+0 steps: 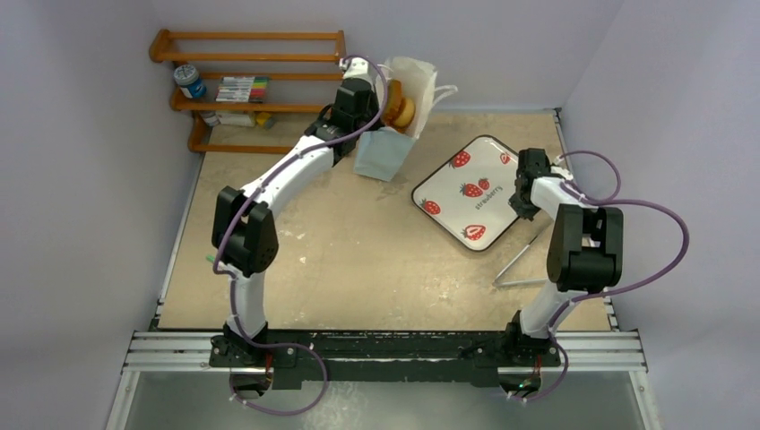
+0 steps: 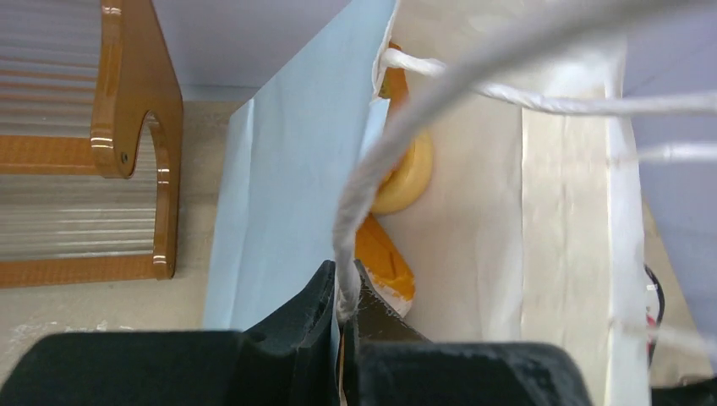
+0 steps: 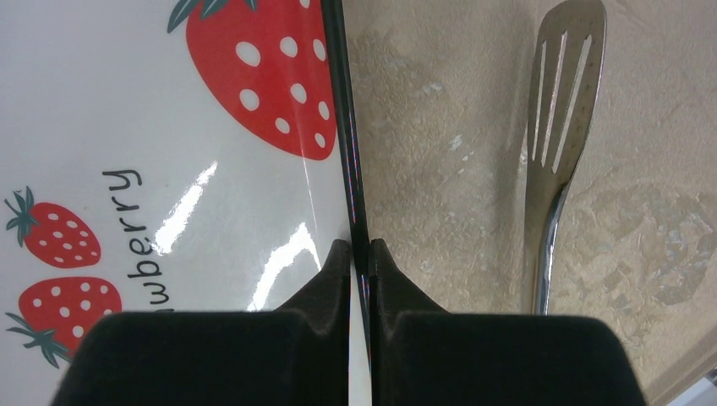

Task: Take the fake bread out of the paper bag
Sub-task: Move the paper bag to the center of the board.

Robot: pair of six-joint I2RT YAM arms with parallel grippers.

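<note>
The light blue paper bag [image 1: 384,152] stands tilted at the back of the table, its white inside open toward the camera. Fake bread [image 1: 401,109] shows in its mouth. In the left wrist view a pale yellow rounded piece [image 2: 407,176] and an orange piece [image 2: 382,254] lie against the bag's white inner wall. My left gripper [image 1: 376,115] is shut on the paper bag's [image 2: 287,186] near wall together with a white cord handle [image 2: 359,194]. My right gripper [image 3: 361,254] is shut on the black rim of the strawberry-print tray [image 3: 342,127].
The tray [image 1: 448,184] lies right of the bag, with my right gripper [image 1: 524,170] at its right edge. A metal slotted spatula [image 1: 520,260] [image 3: 562,93] lies on the table beside it. A wooden rack [image 1: 251,85] [image 2: 135,93] with a jar and markers stands at the back left.
</note>
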